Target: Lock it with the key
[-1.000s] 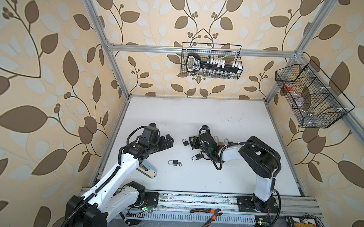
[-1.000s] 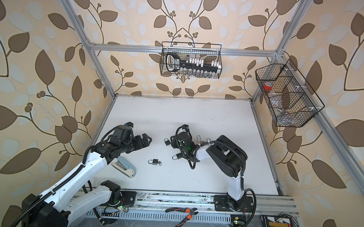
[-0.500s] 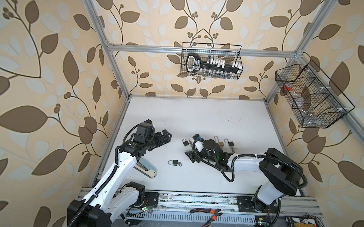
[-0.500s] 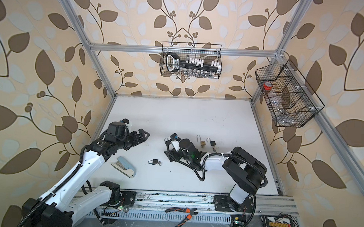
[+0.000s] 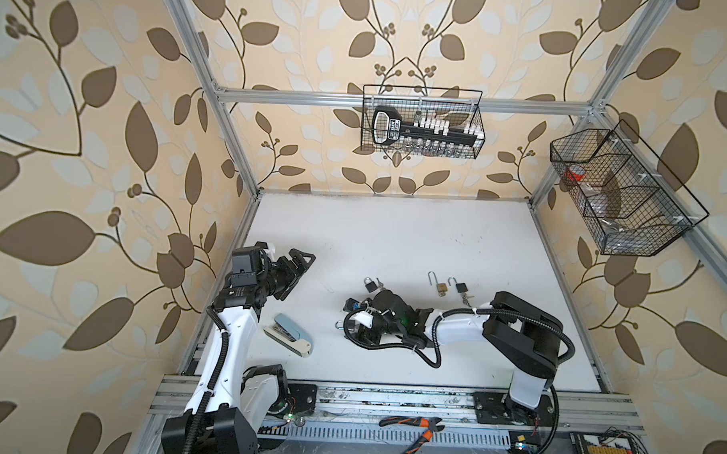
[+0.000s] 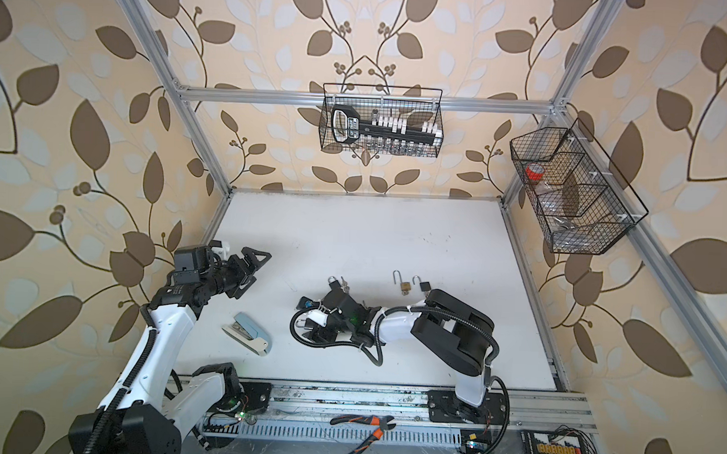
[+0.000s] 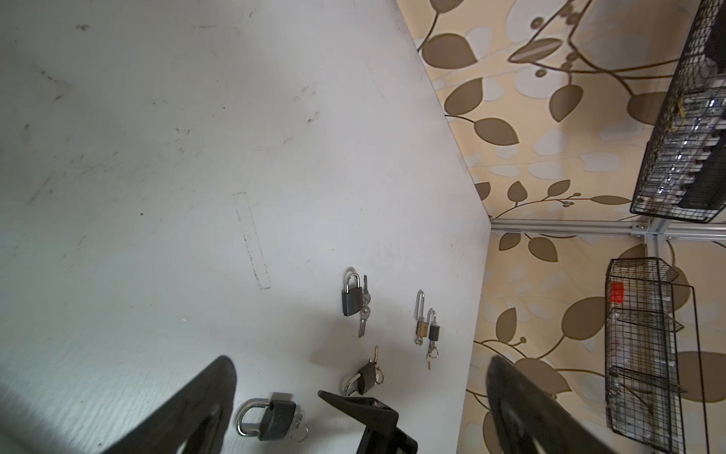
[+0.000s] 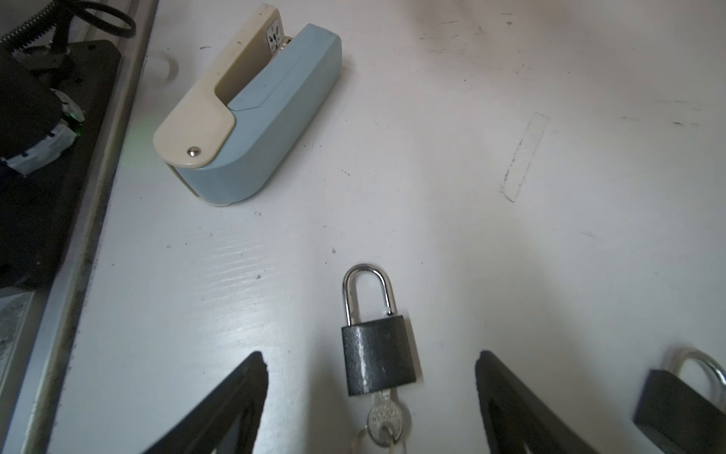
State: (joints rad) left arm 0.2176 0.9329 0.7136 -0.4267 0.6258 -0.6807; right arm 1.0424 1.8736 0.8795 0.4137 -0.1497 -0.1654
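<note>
Straddling the flat-lying padlock [image 8: 377,355] with its key [image 8: 384,422] inserted, the right gripper [image 8: 370,355] hangs spread at lower centre of both top views, seemingly lining up a pinch; the left gripper [image 7: 359,361] idles spread, well apart.

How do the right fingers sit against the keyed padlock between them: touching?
Apart. Right wrist view: bare table shows between the padlock and both right fingers.

A blue-and-cream stapler [image 5: 292,333] lies at the front left of the white surface [image 5: 394,237], orange-handled pliers [image 5: 423,436] lie by the front rail, and two black wire baskets hang on the back wall [image 5: 423,89] and the right wall [image 5: 661,234].
</note>
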